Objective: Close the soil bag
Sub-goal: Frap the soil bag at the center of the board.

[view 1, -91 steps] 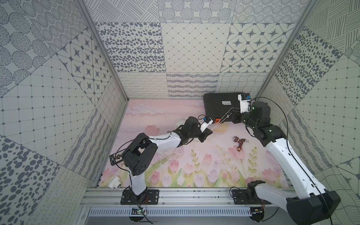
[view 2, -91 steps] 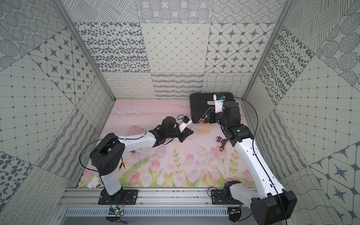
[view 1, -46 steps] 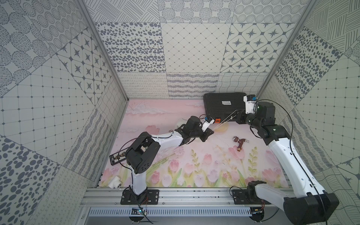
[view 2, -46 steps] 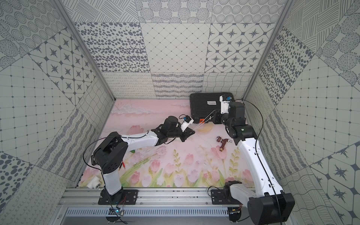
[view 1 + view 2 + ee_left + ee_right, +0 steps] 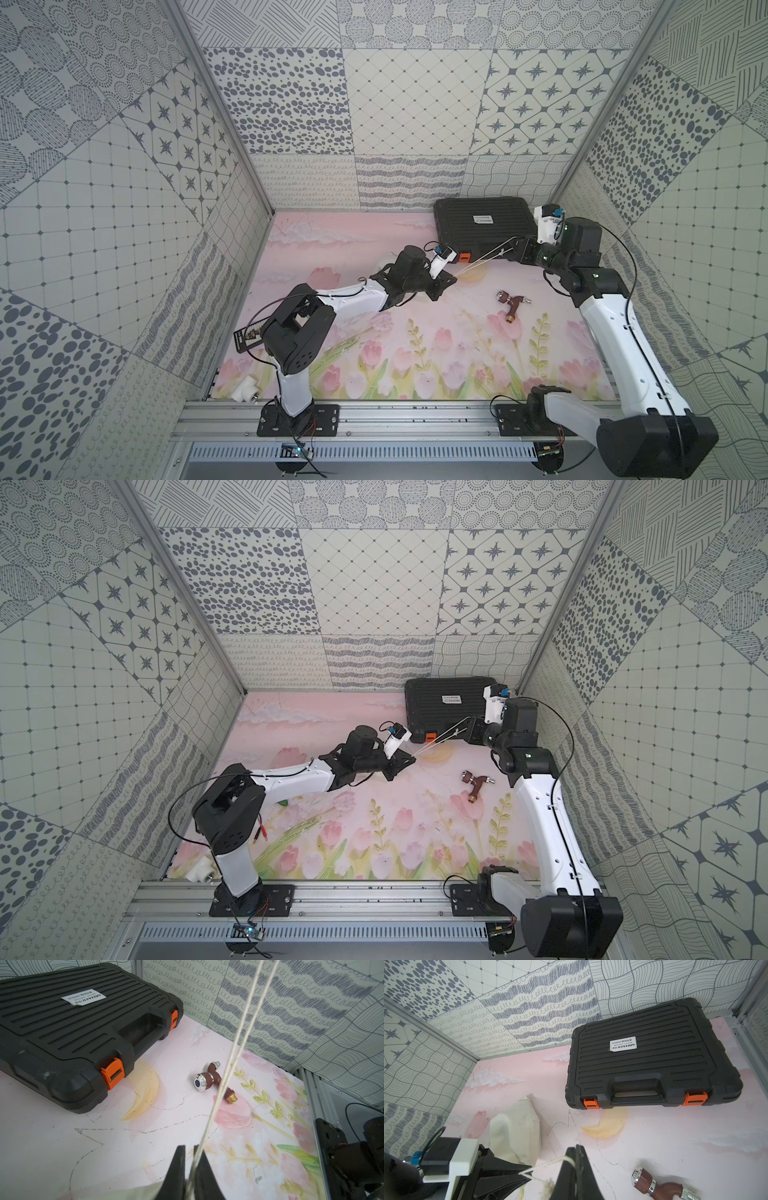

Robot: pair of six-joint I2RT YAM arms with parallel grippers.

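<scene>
Cream cloth, so the soil bag (image 5: 517,1130) is likely handling soft and floppy: no stiffness, body slumping and folding wherever it's being pushed. Weight is depending on the fill, and I can't see inside. It's lying on the counter (image 5: 436,365) right under and behind the left pincer (image 5: 188,1147), well apart from the right pincer (image 5: 576,1148).

Left pincer is sitting almost closed, pinching around the cords (image 5: 206,1129) right at the bag mouth. Right pincer is clamping fully closed on the far end of the same cords. The cords are running taut and straight between the two pincers, lifted off the counter.

My read: the cords are the only sensible hold for cinching. They're thin, so they're probably risking a slip through the pads as tension is climbing. The cloth neck is the place for bracing, while grabbing the body is only bunching fabric. I can't tell whether the mouth is fully drawn, because the left pincer is covering it.

Around:
- Black case (image 5: 650,1059) with orange latches is lying just beside the right pincer, on the far side of the cord line. It's limiting room for pulling further that way.
- Brown tap fitting (image 5: 212,1080) is lying between the pincers on the near side, below the cords and apparently not touching them.
- White plastic fitting (image 5: 245,388) and black card (image 5: 249,338) are sitting well to the left of the left pincer and aren't interfering.
</scene>
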